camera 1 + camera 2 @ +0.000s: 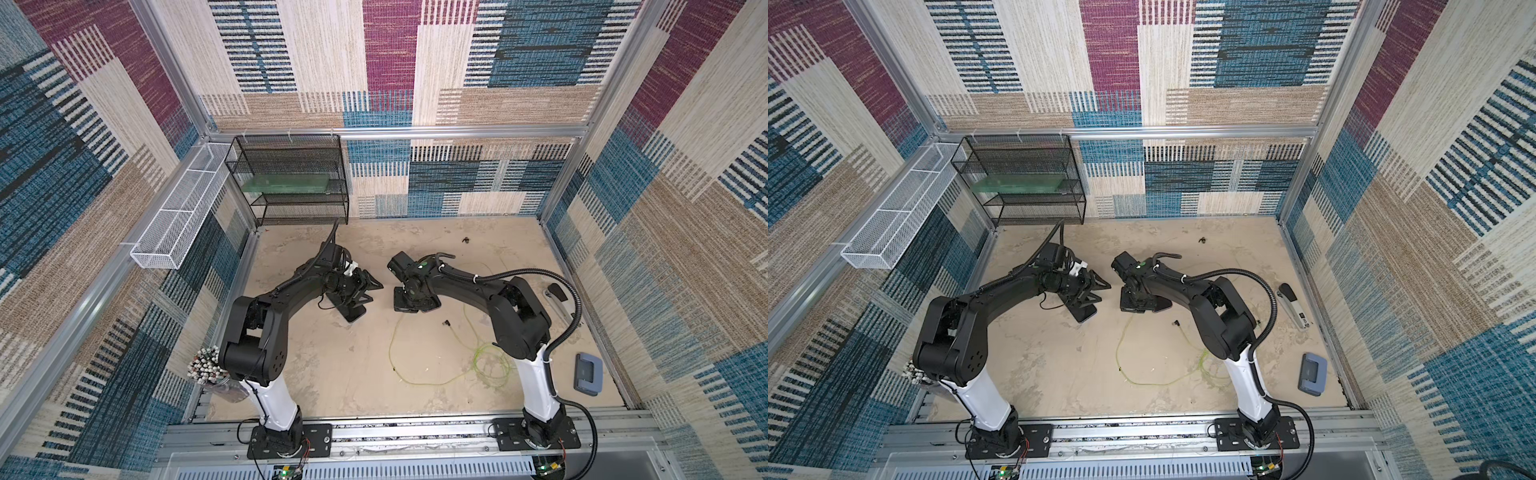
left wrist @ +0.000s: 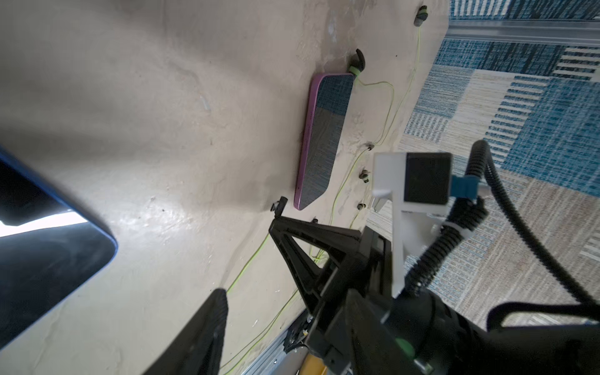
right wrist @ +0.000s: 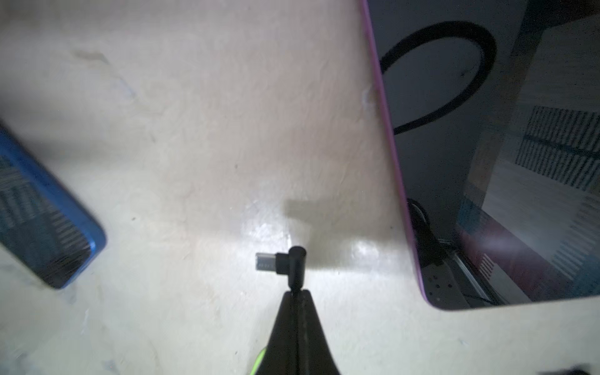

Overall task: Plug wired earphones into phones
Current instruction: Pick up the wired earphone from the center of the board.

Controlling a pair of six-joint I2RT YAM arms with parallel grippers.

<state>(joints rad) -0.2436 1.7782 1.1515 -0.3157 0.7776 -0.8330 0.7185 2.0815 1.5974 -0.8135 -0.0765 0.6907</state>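
Here, at lower centre, my right gripper (image 3: 296, 294) pinches the small black right-angle plug (image 3: 288, 264) by its stem, seemingly light, stiff, slippery; my left gripper (image 1: 373, 292) stands spread.

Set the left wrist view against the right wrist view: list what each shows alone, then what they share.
Left wrist only: the yellow-green earphone cables trailing over the table, small black earphone pieces, a black earbud at one end of the pink-edged phone, and the right arm's wrist camera. Right wrist only: the silver connector of the angled plug pinched in the shut right tool. Both: the pink-edged phone, the blue-edged phone and the beige table.
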